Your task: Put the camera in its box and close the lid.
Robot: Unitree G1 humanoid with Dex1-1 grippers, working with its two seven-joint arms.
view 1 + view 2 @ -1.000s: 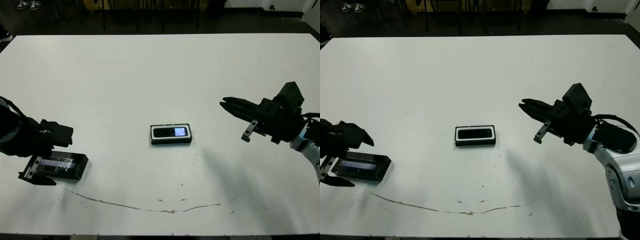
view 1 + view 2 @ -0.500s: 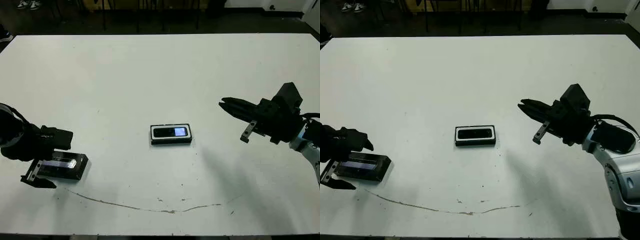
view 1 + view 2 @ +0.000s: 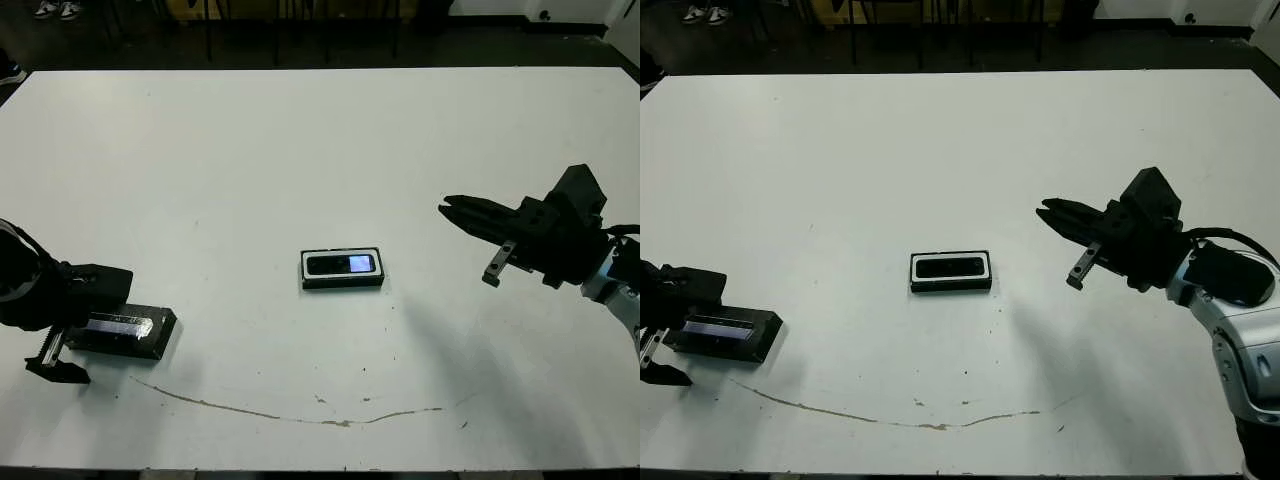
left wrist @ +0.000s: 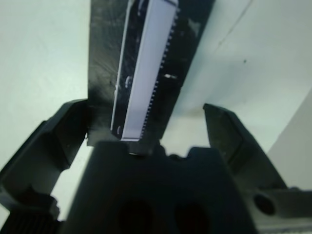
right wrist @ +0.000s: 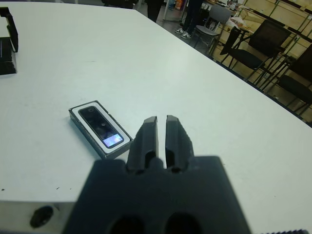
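Left fingers (image 4: pixel 63 131) spread wide, one on each side of the near end of the lid (image 3: pixel 122 332); not pinching it, gap visible only on the right side in the left wrist view. Lid lies flat on the worktop (image 3: pixel 300 150) near the front-left corner, greyish shiny patch facing up. Left gripper (image 3: pixel 62 345) sits low at the lid's left end.

Right fingers (image 5: pixel 148 134) pressed together, holding nothing. Right gripper (image 3: pixel 462 211) hangs above the worktop on the right side, pointing left toward the middle, well apart from the box (image 3: pixel 342 269).

Box sits mid-worktop, black rim, white lining, uncovered. Camera (image 3: pixel 341 264) lies flat inside it, bluish screen lit, toward the box's right end. Lid and box well apart.

Thin brown line (image 3: pixel 300 415) runs along the worktop's front part, in front of the box.
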